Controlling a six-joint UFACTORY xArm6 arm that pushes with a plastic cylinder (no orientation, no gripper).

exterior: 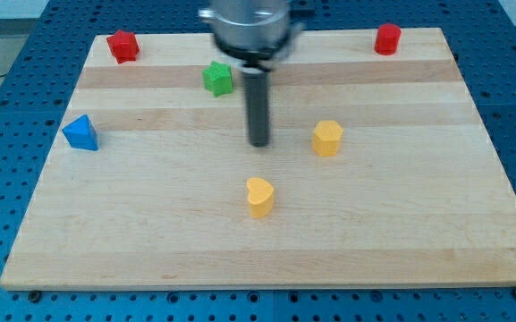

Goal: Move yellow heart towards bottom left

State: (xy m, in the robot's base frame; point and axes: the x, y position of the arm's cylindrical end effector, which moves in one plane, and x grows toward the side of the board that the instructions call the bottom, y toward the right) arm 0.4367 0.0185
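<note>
The yellow heart (259, 197) lies on the wooden board (150, 233), a little below the board's middle. My tip (259, 143) stands on the board straight above the heart toward the view's top, about a block's length apart from it, not touching. A yellow hexagon block (327, 138) lies to the right of my tip.
A green star block (217, 79) lies up and left of my tip. A blue triangle (81, 133) is at the left edge. A red block (123, 46) is at the top left and a red cylinder (387, 39) at the top right.
</note>
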